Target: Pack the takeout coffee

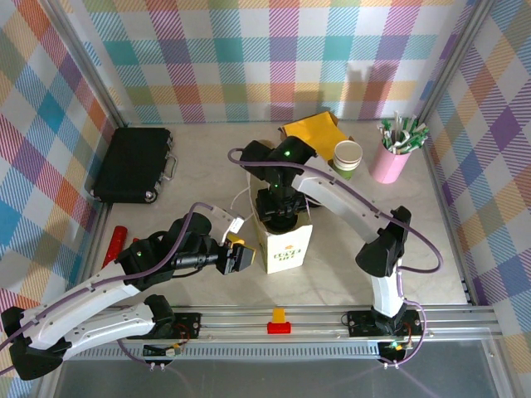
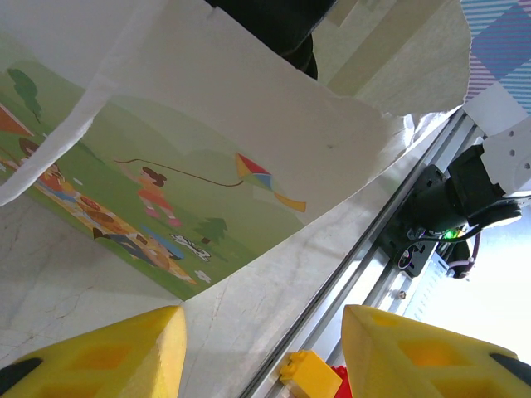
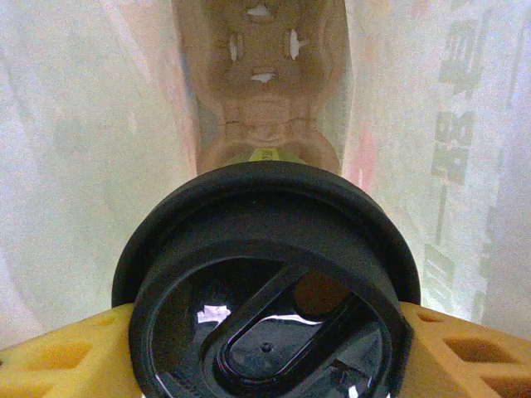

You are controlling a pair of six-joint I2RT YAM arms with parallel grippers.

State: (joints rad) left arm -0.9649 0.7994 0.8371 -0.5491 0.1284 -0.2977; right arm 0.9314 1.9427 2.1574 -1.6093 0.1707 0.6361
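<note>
Right end effector (image 3: 265, 352) clamps the takeout coffee (image 3: 265, 249) inside the bag (image 1: 288, 247); released off the carrier (image 3: 265, 99), it could tip. Left end effector (image 2: 261, 352) — jaws apart — grips nothing.

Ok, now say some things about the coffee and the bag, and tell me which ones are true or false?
1. The right tool holds the takeout coffee down inside the paper bag. True.
2. The left tool is squeezing the bag. False: it is open, with nothing between its fingers.
3. The takeout coffee has a black lid. True.
4. The lidless cup has tipped over. False: it stands upright beside the pink holder.
</note>
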